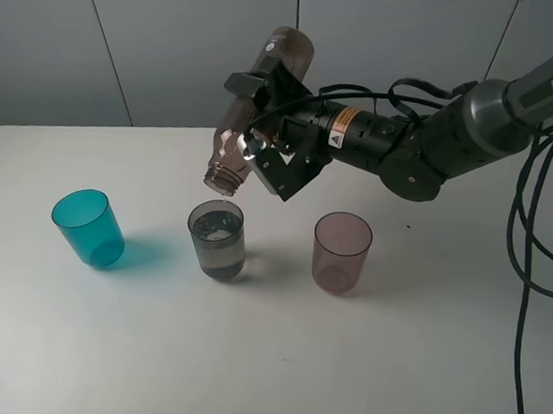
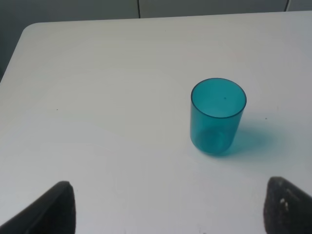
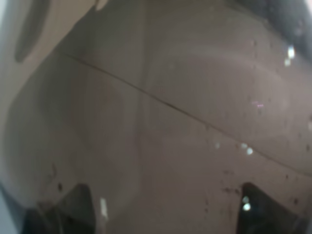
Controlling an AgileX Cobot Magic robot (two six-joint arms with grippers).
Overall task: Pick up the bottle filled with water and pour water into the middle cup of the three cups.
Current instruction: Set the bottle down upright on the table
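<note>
My right gripper (image 1: 263, 122) is shut on the smoky brown-grey bottle (image 1: 247, 154) and holds it tipped neck-down, its open mouth just above the middle cup (image 1: 217, 240). That smoky grey cup stands on the table with water in it. The teal cup (image 1: 88, 227) stands to its left and the pinkish-mauve cup (image 1: 341, 252) to its right. The bottle's body (image 3: 161, 122) fills the right wrist view. My left gripper (image 2: 168, 207) is open and empty, its fingertips (image 2: 53, 209) low in the left wrist view, short of the teal cup (image 2: 217, 117).
The white table (image 1: 277, 357) carries only the three cups. Black cables (image 1: 538, 232) hang at the right beside the right arm (image 1: 450, 133). A grey panelled wall stands behind the table's far edge.
</note>
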